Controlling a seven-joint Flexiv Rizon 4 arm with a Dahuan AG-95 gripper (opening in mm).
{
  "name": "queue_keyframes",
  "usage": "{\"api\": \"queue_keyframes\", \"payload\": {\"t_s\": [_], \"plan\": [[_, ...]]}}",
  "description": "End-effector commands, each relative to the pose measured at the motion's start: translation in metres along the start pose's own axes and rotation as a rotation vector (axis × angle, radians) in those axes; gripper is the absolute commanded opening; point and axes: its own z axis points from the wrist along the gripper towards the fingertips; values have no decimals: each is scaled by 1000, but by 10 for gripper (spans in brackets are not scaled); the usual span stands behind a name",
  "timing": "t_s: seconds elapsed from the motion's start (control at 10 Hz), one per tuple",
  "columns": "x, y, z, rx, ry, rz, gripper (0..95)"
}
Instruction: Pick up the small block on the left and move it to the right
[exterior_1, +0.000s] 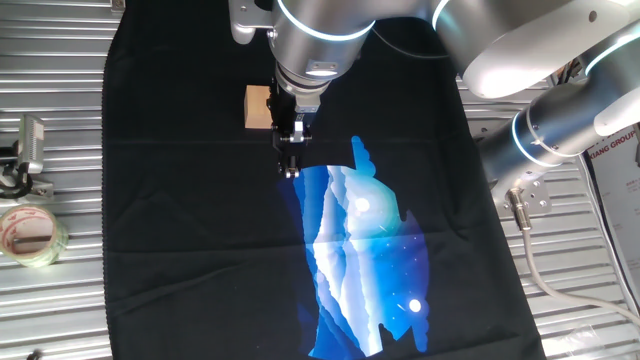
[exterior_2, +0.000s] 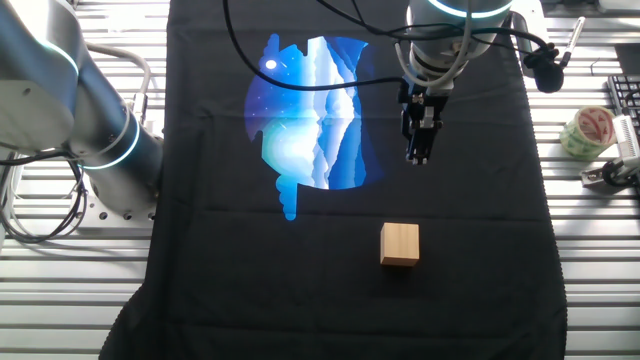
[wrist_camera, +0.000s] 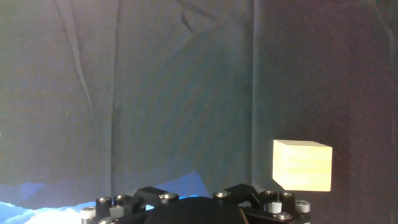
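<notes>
One black cloth (exterior_2: 460, 250) covers the table, and the gripper (exterior_2: 419, 152) hangs above it, fingers wide open and holding nothing. Resting apart is the small block (exterior_2: 399, 244), so the approach is unfinished: next, centre over it and descend.

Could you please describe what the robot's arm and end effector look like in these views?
The arm has glossy white and silver rounded links with glowing light-blue rings at the joints. Black cables trail to its wrist. The end effector is small, black and narrow, with two slim fingers.
</notes>
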Motion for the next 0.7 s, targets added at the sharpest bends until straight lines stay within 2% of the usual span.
{"api": "queue_keyframes", "payload": {"t_s": [0.1, 0.2, 0.3, 0.4, 0.6, 0.7], "plan": [[0, 0, 0, -25, -122, 48, 0], [0, 0, 0, -74, -120, 47, 0], [0, 0, 0, -94, -119, 60, 0], [0, 0, 0, -77, -119, 51, 0], [0, 0, 0, -70, -120, 26, 0], [0, 0, 0, -58, -117, 15, 0]]}}
